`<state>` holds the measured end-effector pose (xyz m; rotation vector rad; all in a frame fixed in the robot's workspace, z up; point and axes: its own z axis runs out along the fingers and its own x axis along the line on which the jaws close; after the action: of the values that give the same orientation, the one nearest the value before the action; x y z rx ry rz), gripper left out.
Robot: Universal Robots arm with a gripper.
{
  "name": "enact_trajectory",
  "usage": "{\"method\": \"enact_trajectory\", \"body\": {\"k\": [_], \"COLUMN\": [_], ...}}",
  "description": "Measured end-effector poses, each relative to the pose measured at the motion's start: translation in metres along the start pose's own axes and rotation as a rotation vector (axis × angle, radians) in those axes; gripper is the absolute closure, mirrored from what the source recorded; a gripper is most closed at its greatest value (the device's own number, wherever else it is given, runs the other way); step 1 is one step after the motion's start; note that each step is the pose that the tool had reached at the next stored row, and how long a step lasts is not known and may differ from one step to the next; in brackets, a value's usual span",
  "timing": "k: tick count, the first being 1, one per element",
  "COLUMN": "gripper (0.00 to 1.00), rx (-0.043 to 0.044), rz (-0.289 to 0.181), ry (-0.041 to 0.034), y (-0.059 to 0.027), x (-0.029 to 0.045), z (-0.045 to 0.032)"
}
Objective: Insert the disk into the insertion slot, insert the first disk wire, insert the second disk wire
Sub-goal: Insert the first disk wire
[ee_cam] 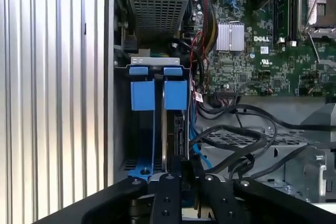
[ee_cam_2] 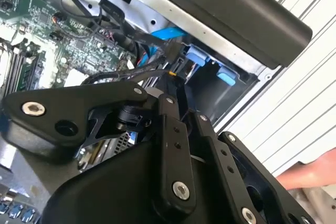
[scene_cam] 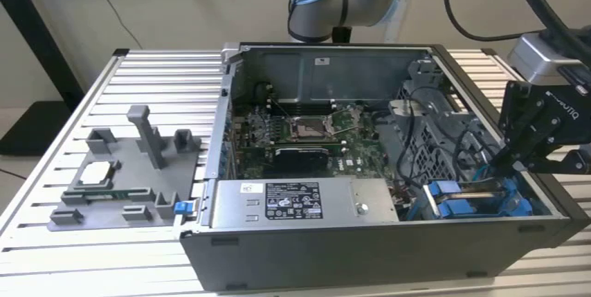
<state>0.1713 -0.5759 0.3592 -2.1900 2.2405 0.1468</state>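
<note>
The disk (ee_cam: 176, 124) stands on edge in the insertion slot (scene_cam: 466, 200) at the case's front corner, on the exterior view's right. Its blue carrier tab (ee_cam: 175, 94) sits beside a second blue tab (ee_cam: 142, 95). My gripper (scene_cam: 499, 165) reaches down into the case right over this bay. In both wrist views its fingers (ee_cam_2: 169, 129) come nearly together, gripper (ee_cam_2: 177, 85) shut on a small black wire connector (ee_cam_2: 173, 69) at the disk's near end. A blue wire (ee_cam: 197, 148) runs alongside the disk, and the gripper (ee_cam: 185, 170) hides that end of the disk.
The open computer case (scene_cam: 369, 255) lies on a slatted metal table (scene_cam: 157, 68). A labelled power supply box (scene_cam: 295, 200) sits beside the bay and a motherboard (scene_cam: 305, 131) behind it. Black cables (ee_cam: 236, 129) cross near the disk. A grey fixture (scene_cam: 129, 172) stands at the exterior view's left. A person's hand (ee_cam_2: 310, 174) is close to the case.
</note>
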Motion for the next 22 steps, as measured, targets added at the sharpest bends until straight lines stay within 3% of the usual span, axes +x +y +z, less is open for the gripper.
{"method": "enact_trajectory", "body": {"k": [13,22], "gripper": [1.00,1.00], "rx": [-0.0001,0.0007], "rz": [0.000,0.012], "ry": [0.0002,-0.0004], "y": [0.0005,0.0026], "x": [0.0002,0.0008], "z": [0.0010,0.0076]}}
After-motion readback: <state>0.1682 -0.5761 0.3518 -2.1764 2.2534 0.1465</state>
